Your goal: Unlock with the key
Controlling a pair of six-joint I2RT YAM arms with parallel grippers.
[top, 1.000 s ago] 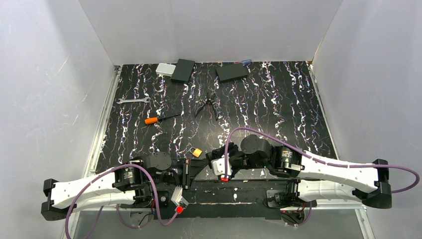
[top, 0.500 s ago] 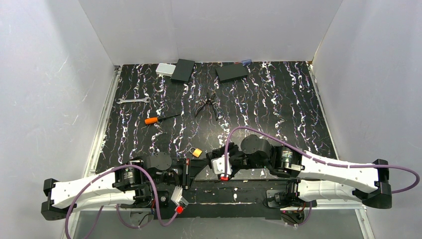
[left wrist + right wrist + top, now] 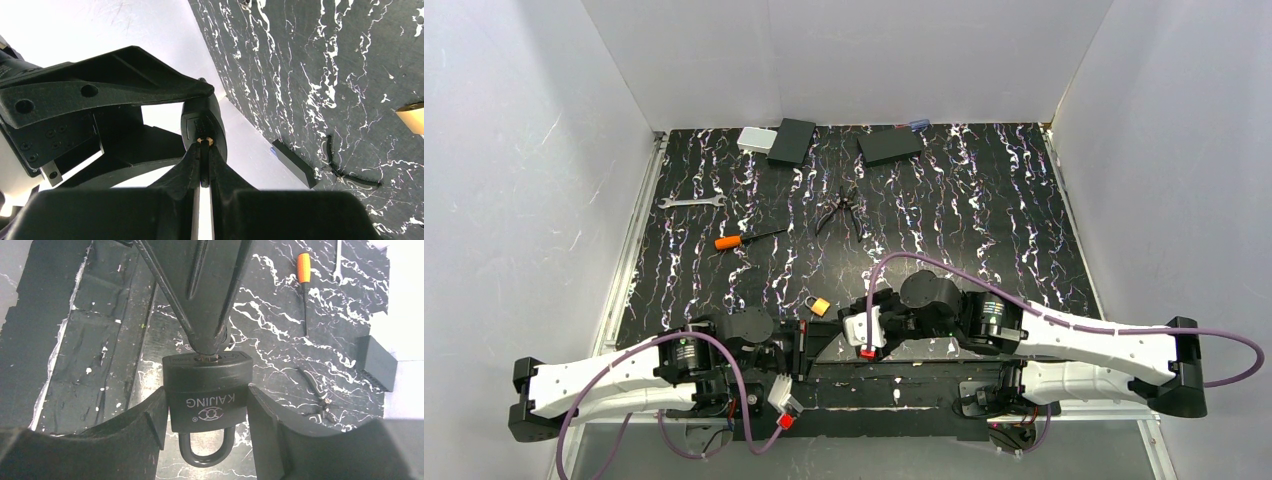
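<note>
On the black padlock (image 3: 207,390) gripped by the right pincer (image 3: 207,415), KAIJING reads upside down (left pincer (image 3: 202,150) pinches the key (image 3: 202,169)).

- Three plain white panels box in your workspace: back wall (image 3: 844,60), left wall (image 3: 524,180), right wall (image 3: 1174,160).
- Your tabletop (image 3: 964,220) is matte black with white marble veining and runs up to the back wall.
- A pale metal rail (image 3: 629,260) edges the tabletop along the left wall.
- The light is soft and even. You can see faint scuffs on the left wall.
</note>
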